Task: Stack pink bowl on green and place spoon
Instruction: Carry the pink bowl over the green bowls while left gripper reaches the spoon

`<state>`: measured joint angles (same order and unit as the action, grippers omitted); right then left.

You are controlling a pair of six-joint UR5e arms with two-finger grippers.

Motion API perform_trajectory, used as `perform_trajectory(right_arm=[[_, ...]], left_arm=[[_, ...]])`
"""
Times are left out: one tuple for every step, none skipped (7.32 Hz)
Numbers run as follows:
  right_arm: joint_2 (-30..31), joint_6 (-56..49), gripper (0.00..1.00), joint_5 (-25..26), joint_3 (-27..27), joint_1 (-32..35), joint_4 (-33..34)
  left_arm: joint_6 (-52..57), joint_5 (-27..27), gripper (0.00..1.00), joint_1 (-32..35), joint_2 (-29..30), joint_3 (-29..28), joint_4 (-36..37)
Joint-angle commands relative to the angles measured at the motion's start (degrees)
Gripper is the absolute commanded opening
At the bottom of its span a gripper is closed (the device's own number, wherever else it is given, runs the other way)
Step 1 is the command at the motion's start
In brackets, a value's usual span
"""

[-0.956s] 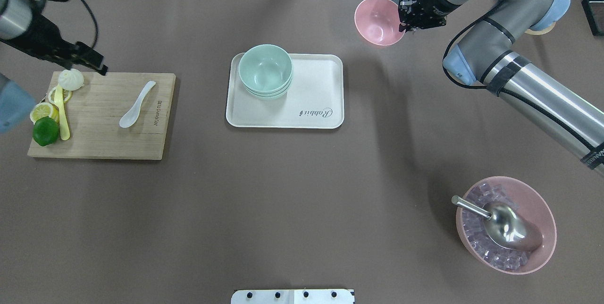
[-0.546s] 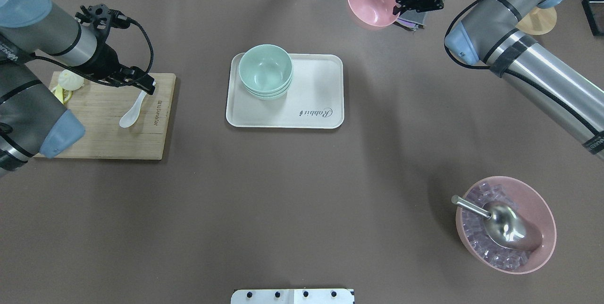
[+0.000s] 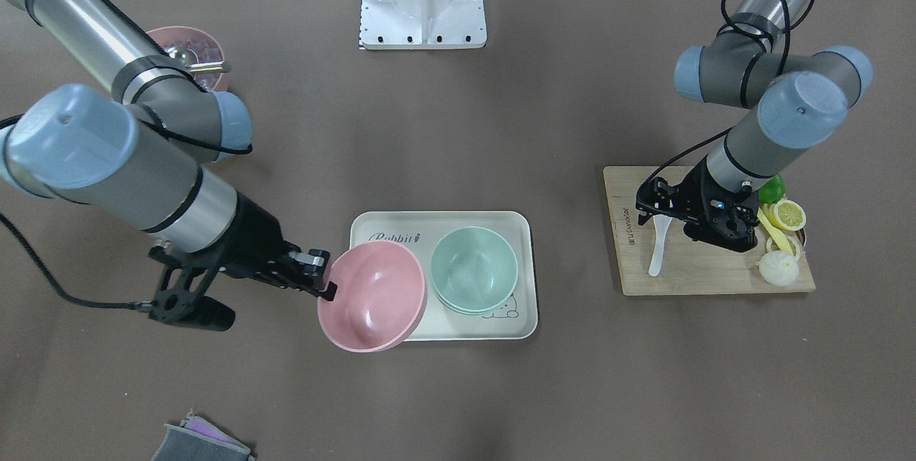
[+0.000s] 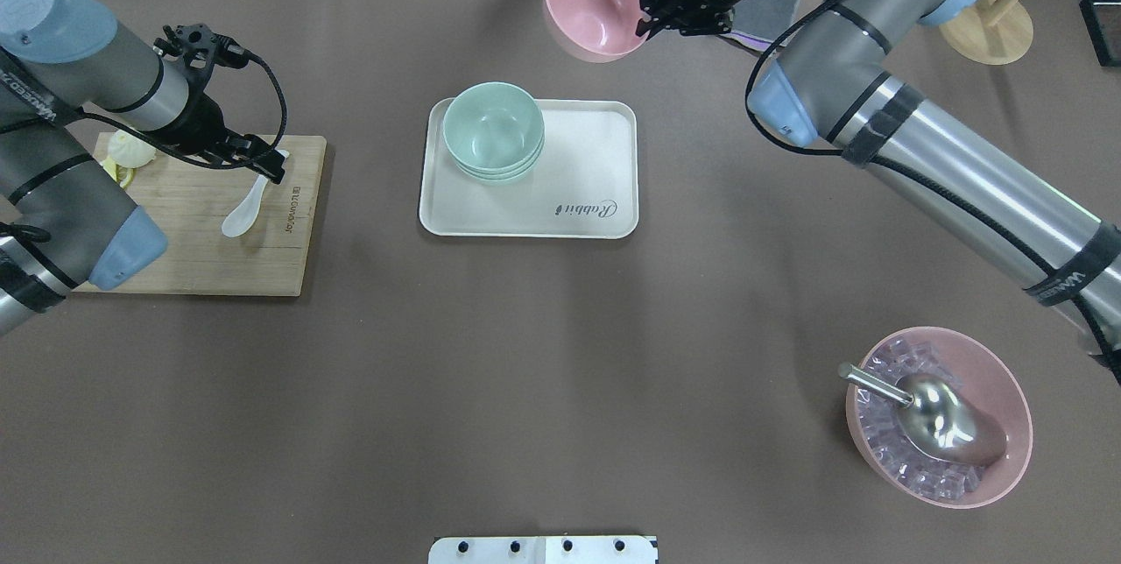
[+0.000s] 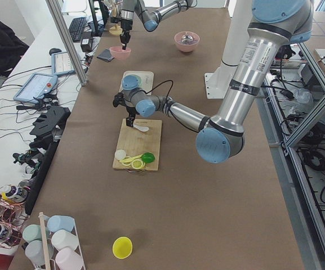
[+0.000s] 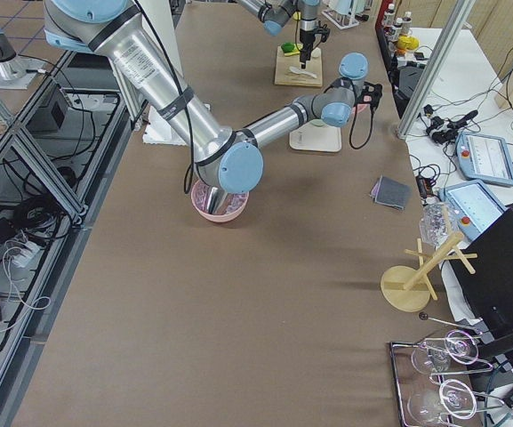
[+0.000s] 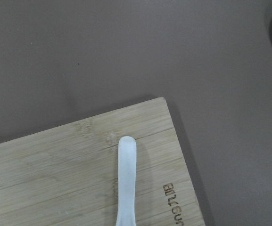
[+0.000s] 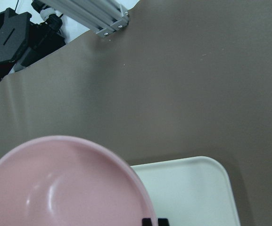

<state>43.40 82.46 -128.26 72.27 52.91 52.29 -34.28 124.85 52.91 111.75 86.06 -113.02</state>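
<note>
My right gripper (image 4: 650,15) is shut on the rim of the empty pink bowl (image 4: 591,8) and holds it tilted in the air, beyond the far edge of the white tray (image 4: 578,196). In the front view the pink bowl (image 3: 372,296) hangs beside the stacked green bowls (image 3: 474,269) on the tray (image 3: 515,328). The green bowls (image 4: 492,130) stand in the tray's far left corner. The white spoon (image 4: 245,209) lies on the cutting board (image 4: 193,257). My left gripper (image 4: 271,163) is open just over the spoon's handle end (image 7: 127,179).
A lime (image 3: 771,189), lemon slices (image 3: 787,215) and a white onion lie at the board's outer end. A second pink bowl (image 4: 1007,389) with ice cubes and a metal scoop stands near right. A grey cloth (image 4: 762,8) and a wooden stand (image 4: 990,30) are far right.
My right gripper has carried the pink bowl to the left, toward the far side of the tray. My left gripper has moved right over the board to the spoon's handle.
</note>
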Motion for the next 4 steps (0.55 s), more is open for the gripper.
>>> perform_trajectory(right_arm=[[-2.44, 1.65, 0.0, 5.21, -0.72, -3.77, 0.53], [-2.44, 1.74, 0.0, 5.21, -0.73, -3.78, 0.53], [-2.53, 1.65, 0.0, 5.21, -0.64, -3.78, 0.53], [-2.97, 1.74, 0.0, 5.21, -0.64, -3.78, 0.45]], left_arm=[[-0.35, -0.05, 0.92, 0.0, 1.62, -4.31, -3.34], [-0.44, 0.04, 0.79, -0.09, 1.8, -4.4, -3.35], [-0.53, 0.04, 0.67, -0.09, 1.8, -4.49, -3.35], [-0.44, -0.05, 0.67, -0.35, 1.8, -4.49, -3.35]])
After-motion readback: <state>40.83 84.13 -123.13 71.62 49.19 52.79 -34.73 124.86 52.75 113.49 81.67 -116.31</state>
